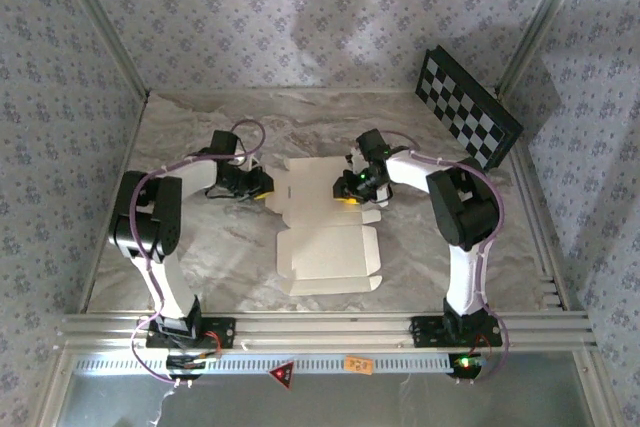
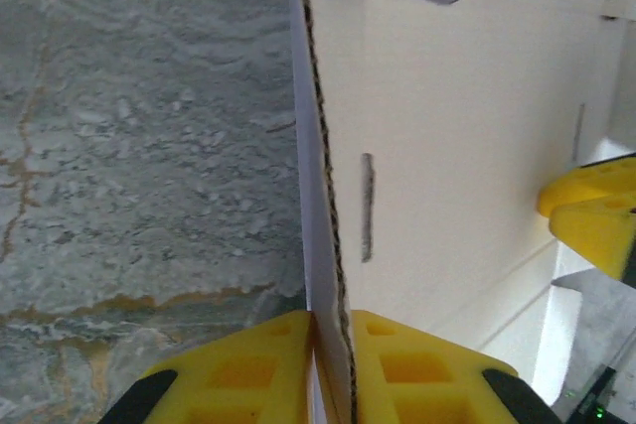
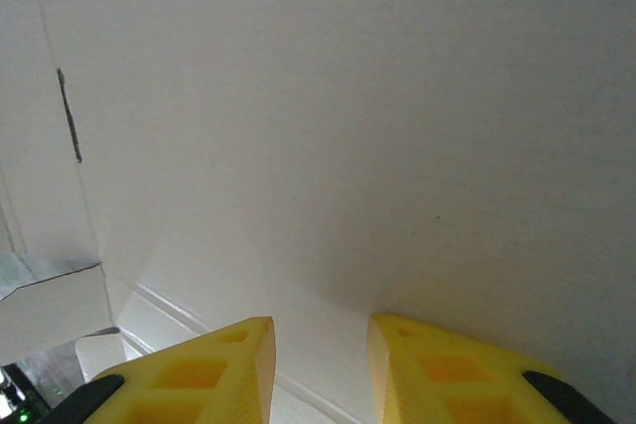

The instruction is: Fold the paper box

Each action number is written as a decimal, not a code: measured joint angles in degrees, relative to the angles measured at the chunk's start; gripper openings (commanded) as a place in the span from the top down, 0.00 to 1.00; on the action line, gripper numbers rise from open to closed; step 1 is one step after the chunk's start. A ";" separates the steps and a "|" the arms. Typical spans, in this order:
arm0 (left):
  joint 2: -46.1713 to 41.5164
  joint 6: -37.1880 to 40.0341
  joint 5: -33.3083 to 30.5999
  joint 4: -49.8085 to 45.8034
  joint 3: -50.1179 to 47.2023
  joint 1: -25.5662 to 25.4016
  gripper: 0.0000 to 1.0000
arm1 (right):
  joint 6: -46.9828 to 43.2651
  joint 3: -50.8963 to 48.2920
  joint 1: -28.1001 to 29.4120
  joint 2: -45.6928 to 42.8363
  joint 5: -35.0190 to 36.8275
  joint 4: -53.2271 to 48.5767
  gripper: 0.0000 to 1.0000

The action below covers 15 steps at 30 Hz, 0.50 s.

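The paper box [image 1: 325,232] lies as a cream-white die-cut sheet with flaps at the middle of the table. My left gripper [image 1: 262,185] is at its far left edge. In the left wrist view the left gripper [image 2: 333,330] is closing on a raised side flap [image 2: 320,156] of the paper box [image 2: 467,116], which stands edge-on between the yellow fingers. My right gripper [image 1: 350,190] is over the sheet's far right part. Its yellow fingers [image 3: 224,359] stand apart, the right gripper [image 3: 320,330] open just above the cream card [image 3: 348,126], with nothing between them.
A black-and-white checkerboard panel [image 1: 465,107] leans at the back right. The marbled table [image 1: 200,247] is bounded by patterned walls and a metal rail [image 1: 320,327] at the near edge. Bare tabletop [image 2: 139,126] lies left of the raised flap.
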 measured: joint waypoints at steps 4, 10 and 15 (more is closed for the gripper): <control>-1.18 -0.90 2.62 2.03 -0.11 -0.20 0.85 | 0.00 -0.04 -0.11 0.42 -0.26 0.87 0.68; -1.53 -2.34 4.42 4.00 -0.09 -2.25 0.89 | 0.02 -0.50 -0.26 0.66 -0.90 1.99 0.68; -0.92 -3.15 4.15 4.61 1.03 -3.82 0.90 | 0.70 -0.96 -0.61 0.66 -1.75 2.75 0.68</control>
